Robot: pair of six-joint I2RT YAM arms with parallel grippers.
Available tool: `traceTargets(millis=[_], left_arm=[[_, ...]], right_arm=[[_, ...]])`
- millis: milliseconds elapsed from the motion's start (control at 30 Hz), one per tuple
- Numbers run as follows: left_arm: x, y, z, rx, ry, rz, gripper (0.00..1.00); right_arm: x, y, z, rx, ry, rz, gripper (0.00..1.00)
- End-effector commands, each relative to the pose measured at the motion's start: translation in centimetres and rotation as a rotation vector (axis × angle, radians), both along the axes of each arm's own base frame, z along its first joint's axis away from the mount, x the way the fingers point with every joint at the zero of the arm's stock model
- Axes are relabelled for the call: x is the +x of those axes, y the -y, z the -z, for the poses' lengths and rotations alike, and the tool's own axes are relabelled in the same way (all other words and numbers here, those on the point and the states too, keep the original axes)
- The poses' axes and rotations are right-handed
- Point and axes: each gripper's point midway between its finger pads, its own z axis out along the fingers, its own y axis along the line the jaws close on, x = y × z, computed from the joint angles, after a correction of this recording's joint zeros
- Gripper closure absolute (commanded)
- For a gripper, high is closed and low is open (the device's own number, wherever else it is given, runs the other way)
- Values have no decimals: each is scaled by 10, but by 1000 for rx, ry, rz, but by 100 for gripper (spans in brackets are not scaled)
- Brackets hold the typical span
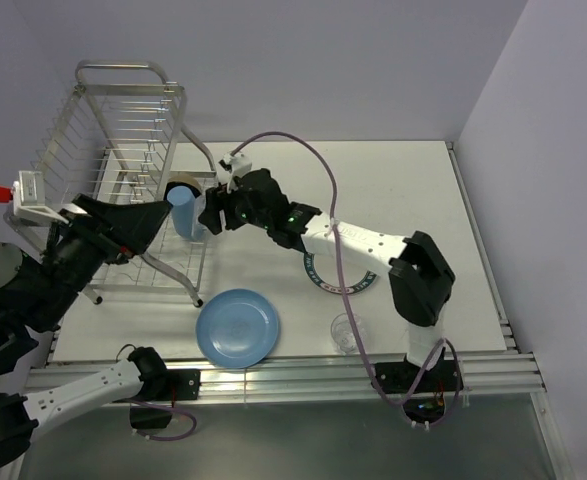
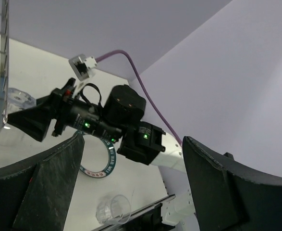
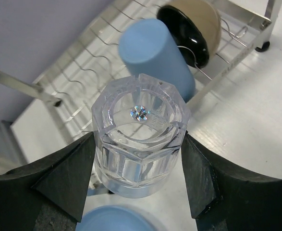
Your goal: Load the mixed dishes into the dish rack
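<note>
My right gripper (image 1: pixel 210 213) is shut on a small clear glass (image 3: pixel 138 139) and holds it just right of the silver wire dish rack (image 1: pixel 123 150). The light-blue cup (image 1: pixel 185 212) lies in the rack's lower tier beside the small black bowl (image 1: pixel 178 186); both show in the right wrist view, cup (image 3: pixel 157 57) and bowl (image 3: pixel 191 29). My left gripper (image 1: pixel 148 222) is open and empty over the lower tier, left of the cup. The light-blue plate (image 1: pixel 238 327), the second clear glass (image 1: pixel 348 332) and the white lettered-rim plate (image 1: pixel 338 278), half under the right arm, lie on the table.
The rack's tall looped frame (image 1: pixel 123 70) rises at the back left. The purple cable (image 1: pixel 303 150) arcs over the right arm. The table's near edge rail (image 1: pixel 303 370) runs just below the blue plate and glass. The walls (image 1: pixel 533 120) close the right side.
</note>
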Motion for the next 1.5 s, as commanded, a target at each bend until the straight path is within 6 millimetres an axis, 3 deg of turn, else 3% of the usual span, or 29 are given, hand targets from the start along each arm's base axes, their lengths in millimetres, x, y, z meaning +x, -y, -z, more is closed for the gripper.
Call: traceTargets(millis=[0,133,267,633,1367,1467], left_arm=[[-11,-9,2,-54,-10,13,11],[-13,-13,-3,-56,17,14,10],[-12,-11,-4,-26,21,14,10],[-18,-14,-18,-84,45,28,10],[-23,-15,-9,-73,47,50,16],[-23,-14,-6,-68,37,53,14]], right_arm=[[20,-21,-44,79,171,12,100],[23,-42,-29,42,201,-15,100],[23,-60,-28,23,249,-19,100],[-3,-100,-7,69,265,-130,100],[9,-145,39,43,300,-183,100],[12,-149,45,33,290,-181,93]])
